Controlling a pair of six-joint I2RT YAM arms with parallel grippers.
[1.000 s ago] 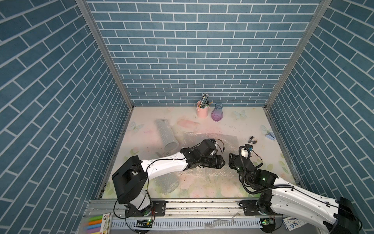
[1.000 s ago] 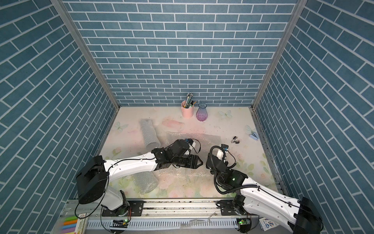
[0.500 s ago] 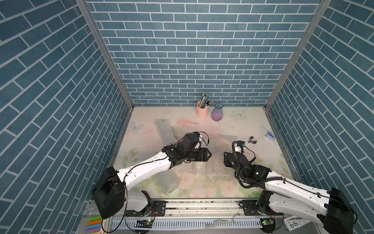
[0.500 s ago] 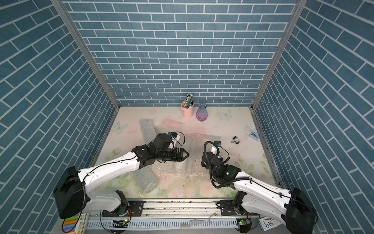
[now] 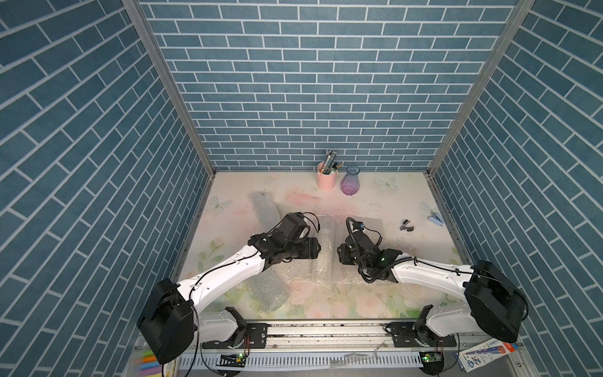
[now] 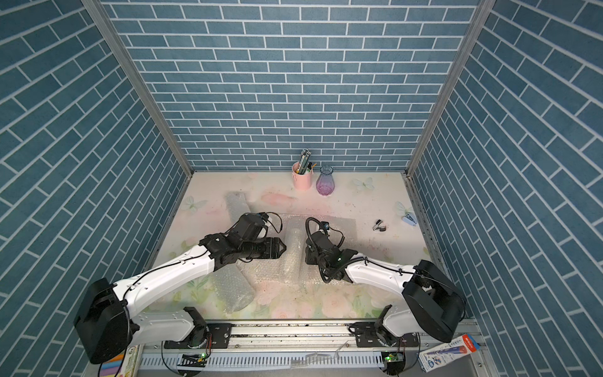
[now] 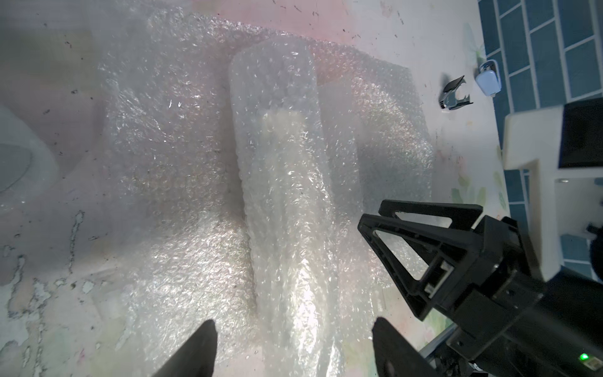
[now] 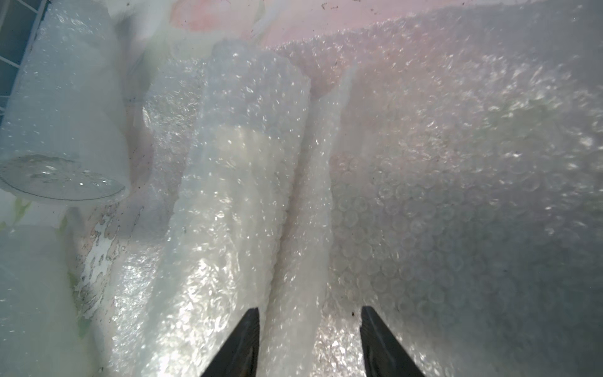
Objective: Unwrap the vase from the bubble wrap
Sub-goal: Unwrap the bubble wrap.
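A roll of bubble wrap [image 5: 326,241] [image 6: 293,248] lies mid-table on a flat bubble wrap sheet [image 5: 368,225]. The vase is hidden; only a pale shape shows through the roll [image 7: 287,196] in the left wrist view. My left gripper [image 5: 318,249] [image 7: 293,326] is open, its jaws wide to either side of the roll's near part without touching it. My right gripper [image 5: 339,254] [image 8: 310,311] faces it from the other side of the roll [image 8: 235,196]. It is open, with a raised fold of the wrap between its fingers.
Two more bubble wrap rolls lie at the left, one far [image 5: 265,209] and one near [image 5: 267,290]. A pink pencil cup [image 5: 326,179] and a purple glass vessel [image 5: 349,181] stand at the back wall. A staple remover [image 5: 407,226] and a small blue stapler [image 5: 436,219] lie at the right.
Both grippers have shifted left across the table. The roll, covered by the left gripper a second ago, now shows between the two of them.
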